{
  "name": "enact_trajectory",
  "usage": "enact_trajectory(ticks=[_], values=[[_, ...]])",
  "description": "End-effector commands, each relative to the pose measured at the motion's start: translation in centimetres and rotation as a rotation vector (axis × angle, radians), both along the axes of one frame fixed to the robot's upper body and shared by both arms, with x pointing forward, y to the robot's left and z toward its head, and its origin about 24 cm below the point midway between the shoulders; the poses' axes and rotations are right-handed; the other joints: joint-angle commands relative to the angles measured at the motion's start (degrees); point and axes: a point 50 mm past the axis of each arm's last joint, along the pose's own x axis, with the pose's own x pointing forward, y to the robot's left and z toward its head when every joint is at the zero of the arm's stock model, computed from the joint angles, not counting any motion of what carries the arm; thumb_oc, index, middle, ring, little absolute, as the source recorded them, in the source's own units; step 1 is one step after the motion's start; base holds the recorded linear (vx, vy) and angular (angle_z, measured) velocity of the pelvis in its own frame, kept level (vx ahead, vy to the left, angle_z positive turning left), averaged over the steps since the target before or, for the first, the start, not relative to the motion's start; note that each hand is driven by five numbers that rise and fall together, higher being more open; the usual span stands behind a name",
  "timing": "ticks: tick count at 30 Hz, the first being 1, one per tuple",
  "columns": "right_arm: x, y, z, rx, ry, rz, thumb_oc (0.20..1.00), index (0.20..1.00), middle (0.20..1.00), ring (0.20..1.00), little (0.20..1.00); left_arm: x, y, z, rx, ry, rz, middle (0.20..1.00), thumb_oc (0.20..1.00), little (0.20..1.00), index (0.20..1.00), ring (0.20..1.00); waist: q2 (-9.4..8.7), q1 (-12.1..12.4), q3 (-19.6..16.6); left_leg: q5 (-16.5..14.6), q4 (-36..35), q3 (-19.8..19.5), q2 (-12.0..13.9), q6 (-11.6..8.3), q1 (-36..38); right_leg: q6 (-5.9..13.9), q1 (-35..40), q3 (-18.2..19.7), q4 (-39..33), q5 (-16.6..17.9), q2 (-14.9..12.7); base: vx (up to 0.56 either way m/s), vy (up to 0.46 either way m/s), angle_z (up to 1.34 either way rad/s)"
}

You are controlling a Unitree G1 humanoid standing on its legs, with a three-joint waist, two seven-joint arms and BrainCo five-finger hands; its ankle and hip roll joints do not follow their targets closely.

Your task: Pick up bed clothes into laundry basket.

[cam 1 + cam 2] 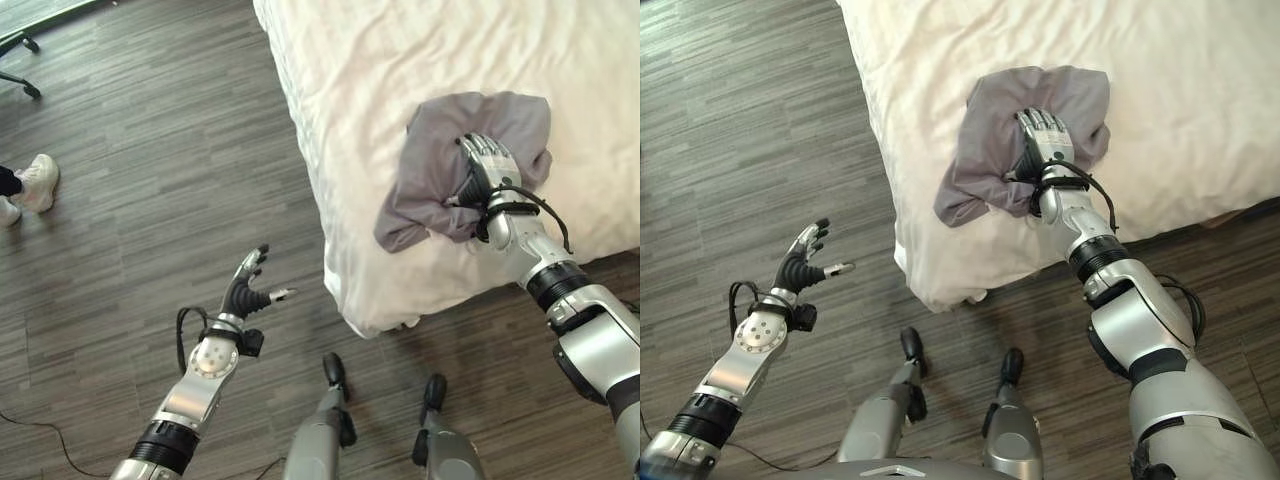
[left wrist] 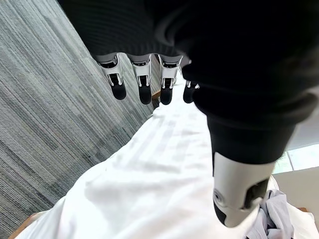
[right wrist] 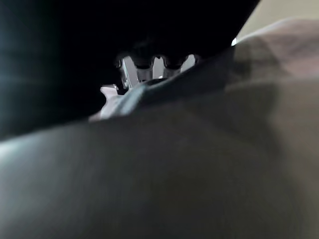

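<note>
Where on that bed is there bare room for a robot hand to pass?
Bare sheet on the bed lies beside and beyond the grey garment. Crowded where the right robot hand rests on it. The left robot hand hovers over floor.

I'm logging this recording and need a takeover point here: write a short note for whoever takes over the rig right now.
Right hand: resting on the crumpled grey cloth garment; its fingers have not yet closed on the fabric.
Left hand: open, fingers spread, held over the dark wood-plank floor, holding nothing.
The grey garment lies near the corner of the white-sheeted bed, not lifted.
A person's white shoes stand on the floor to the left.
Done: right hand reached the garment.
Left: grasp it, lift it, find the laundry basket and drop it in.
</note>
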Motion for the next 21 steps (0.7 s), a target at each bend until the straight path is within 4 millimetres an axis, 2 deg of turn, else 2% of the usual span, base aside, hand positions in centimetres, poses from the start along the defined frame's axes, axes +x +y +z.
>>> enact_trajectory(ticks=[1,3,4,5,8,10,12,13,14,18,21], values=[[0.3,0.8,-0.9,-0.045,0.081,0.019,0.200,0.200,0.200,0.200,0.200,0.8,0.5,2.5,-0.044,-0.129,0.019,1.000,1.000,1.000,1.000,1.000,-1.95,1.3,1.5,-1.8,0.3,1.5,2.8,-5.76,4.3,2.54,-4.0,0.7,1.2,4.7,-3.8,0.00,0.000,0.00],[0.5,1.0,-0.4,-0.043,0.073,0.019,0.200,0.200,0.200,0.200,0.200,0.7,0.7,2.5,-0.039,-0.130,0.024,1.000,1.000,1.000,1.000,1.000,-2.03,1.3,1.1,-1.9,0.3,1.6,3.0,-5.84,4.5,2.60,-3.9,0.5,1.0,4.7,-3.8,0.00,0.005,0.02],[0.7,0.2,0.6,-0.043,0.052,-0.003,0.200,0.200,0.200,0.200,0.200,-0.1,2.5,3.1,-0.066,-0.143,0.030,1.000,1.000,1.000,1.000,1.000,-1.70,1.9,0.8,-1.9,0.3,1.6,3.0,-5.88,4.5,2.63,-3.7,0.4,0.8,4.8,-3.8,0.01,0.020,0.04],[0.7,0.1,1.4,-0.051,0.034,0.003,0.200,0.200,0.200,0.200,0.200,-0.4,2.5,4.2,-0.066,-0.188,0.036,1.000,1.000,1.000,1.000,1.000,-2.02,1.7,0.5,-2.1,0.3,1.7,3.1,-5.90,4.7,2.71,-3.5,0.3,0.8,4.7,-3.8,0.01,0.025,0.03],[0.9,-0.5,2.8,-0.052,0.005,-0.014,0.200,0.200,0.200,0.200,0.200,-0.4,1.9,4.9,-0.079,-0.214,0.020,1.000,1.000,1.000,1.000,1.000,-2.78,1.6,-0.1,-2.5,0.3,1.8,3.0,-5.79,5.5,2.83,-2.7,0.1,0.8,4.6,-3.9,0.02,0.022,0.08],[0.9,-2.7,5.1,0.011,-0.059,-0.070,0.200,0.200,0.200,0.200,0.200,-0.1,1.5,6.3,-0.062,-0.265,-0.018,1.000,1.000,1.000,1.000,1.000,-5.02,1.0,-1.5,-3.8,0.3,2.6,3.0,-5.44,7.8,3.34,-1.1,0.7,0.8,4.8,-3.9,0.05,0.087,0.19],[0.7,-3.3,5.7,0.049,-0.082,-0.077,0.200,0.200,0.200,0.200,0.200,-0.1,1.4,6.8,-0.051,-0.271,-0.041,1.000,1.000,1.000,1.000,1.000,-6.50,0.3,-2.3,-4.6,0.3,3.2,2.9,-5.12,9.0,3.76,-0.6,1.3,0.8,5.6,-3.9,0.04,0.068,-0.01],[0.7,-3.3,5.6,0.050,-0.082,-0.078,0.200,0.200,0.200,0.200,0.200,-0.1,1.4,6.8,-0.050,-0.271,-0.041,1.000,1.000,1.000,1.000,1.000,-6.56,0.4,-2.2,-4.6,0.3,3.3,2.9,-5.11,9.1,3.78,-0.6,1.4,0.8,5.6,-3.9,0.03,0.118,-0.15],[0.4,-3.9,6.3,0.088,-0.116,-0.078,0.200,0.200,0.200,0.200,0.200,-0.2,1.6,6.9,-0.035,-0.265,-0.043,1.000,1.000,1.000,1.000,1.000,-8.00,-0.7,-2.9,-5.4,0.3,4.6,2.8,-4.72,10.8,4.23,0.0,2.4,0.8,6.6,-3.8,0.04,0.117,-0.27],[-0.2,-3.6,6.3,0.147,-0.144,-0.033,0.200,0.200,0.200,0.200,0.200,-0.7,2.4,6.5,-0.013,-0.233,-0.027,1.000,1.000,1.000,1.000,1.000,-11.06,-3.5,-4.4,-6.7,0.3,6.8,2.5,-4.10,13.8,5.04,0.8,4.5,1.1,9.1,-3.8,0.04,0.129,-0.37],[-0.6,-3.6,5.7,0.184,-0.145,-0.019,0.200,0.200,0.200,0.200,0.200,-0.8,2.4,6.8,-0.007,-0.237,-0.033,1.000,1.000,1.000,1.000,1.000,-12.68,-5.9,-5.4,-7.4,0.3,8.5,2.5,-3.86,15.4,5.67,1.1,5.6,1.3,11.0,-3.9,0.01,0.124,-0.36]])
